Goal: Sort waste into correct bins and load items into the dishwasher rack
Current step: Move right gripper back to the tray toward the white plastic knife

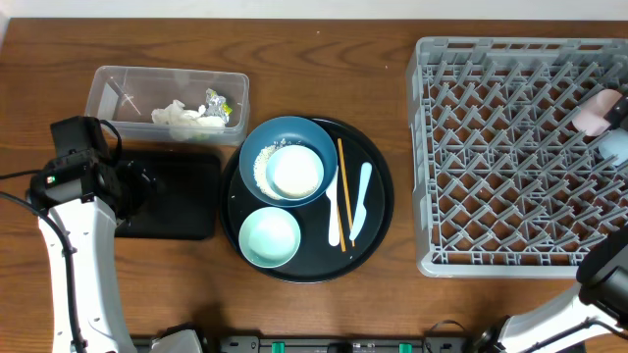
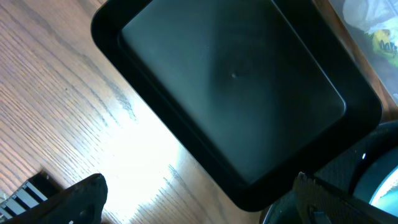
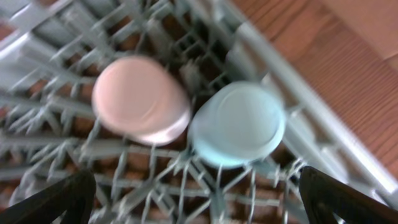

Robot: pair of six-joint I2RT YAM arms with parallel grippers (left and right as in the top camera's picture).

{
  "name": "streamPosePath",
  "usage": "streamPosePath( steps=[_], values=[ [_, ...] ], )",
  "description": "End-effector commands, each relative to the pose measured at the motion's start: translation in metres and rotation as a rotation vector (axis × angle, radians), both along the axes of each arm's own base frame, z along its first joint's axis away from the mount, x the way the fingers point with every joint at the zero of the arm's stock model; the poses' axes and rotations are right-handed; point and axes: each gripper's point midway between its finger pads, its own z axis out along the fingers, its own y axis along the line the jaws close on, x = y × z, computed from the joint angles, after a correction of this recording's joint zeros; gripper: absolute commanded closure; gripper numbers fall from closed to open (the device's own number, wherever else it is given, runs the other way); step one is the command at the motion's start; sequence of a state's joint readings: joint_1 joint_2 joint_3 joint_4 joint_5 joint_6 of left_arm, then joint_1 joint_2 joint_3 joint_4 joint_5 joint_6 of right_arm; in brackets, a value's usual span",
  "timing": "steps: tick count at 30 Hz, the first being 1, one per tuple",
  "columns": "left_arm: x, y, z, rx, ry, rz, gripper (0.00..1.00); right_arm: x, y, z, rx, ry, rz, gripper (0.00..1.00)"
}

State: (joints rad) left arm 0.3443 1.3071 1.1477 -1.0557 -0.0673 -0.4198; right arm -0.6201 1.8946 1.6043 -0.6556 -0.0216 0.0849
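Observation:
The pale pink cup (image 3: 140, 99) and the light-blue cup (image 3: 237, 123) stand side by side in the grey dishwasher rack (image 1: 510, 157), near its right edge. My right gripper (image 3: 202, 205) is open just short of them, holding nothing. My left gripper (image 2: 199, 200) is open over the shallow black tray (image 2: 230, 81). The clear tub (image 1: 118, 83) holds the crumpled napkin (image 1: 182, 117) and the wrapper (image 1: 218, 106). A dark-blue bowl (image 1: 294, 132) holds rice grains (image 1: 260, 165) and the small white bowl (image 1: 295, 172).
The round black tray (image 1: 378, 167) also carries the mint-green bowl (image 1: 269, 237), wooden chopsticks (image 1: 341, 186) and white plastic cutlery (image 1: 360, 201). It sits between the shallow black tray and the rack. The right arm (image 1: 608, 279) enters at the bottom right corner.

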Motion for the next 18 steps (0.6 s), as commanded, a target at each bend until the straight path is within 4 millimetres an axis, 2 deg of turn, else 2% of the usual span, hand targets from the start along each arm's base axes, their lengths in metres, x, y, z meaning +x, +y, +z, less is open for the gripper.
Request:
streamPosePath(
  steps=[1, 5, 9, 15, 16, 18],
  values=[
    [-0.002, 0.002, -0.002, 0.005, 0.014, 0.015, 0.04, 0.011, 0.046, 0.049, -0.021, -0.067, 0.158, 0.01],
    [-0.002, 0.002, -0.002, 0.005, 0.014, 0.015, 0.04, 0.007, 0.115, 0.063, 0.064, -0.059, 0.365, 0.01],
    [-0.002, 0.002, -0.002, 0.005, 0.014, 0.015, 0.04, 0.001, 0.202, 0.073, 0.198, -0.055, 0.605, 0.01],
    [-0.003, 0.002, -0.002, 0.005, 0.015, 0.015, 0.04, -0.015, 0.318, 0.068, 0.286, 0.028, 0.908, 0.01],
    [-0.003, 0.002, -0.002, 0.004, 0.015, 0.015, 0.04, -0.018, 0.335, 0.066, 0.288, 0.044, 0.948, 0.04],
    [-0.003, 0.002, -0.002, 0.004, 0.015, 0.015, 0.04, -0.025, 0.367, 0.064, 0.284, 0.069, 1.03, 0.21]
  ],
)
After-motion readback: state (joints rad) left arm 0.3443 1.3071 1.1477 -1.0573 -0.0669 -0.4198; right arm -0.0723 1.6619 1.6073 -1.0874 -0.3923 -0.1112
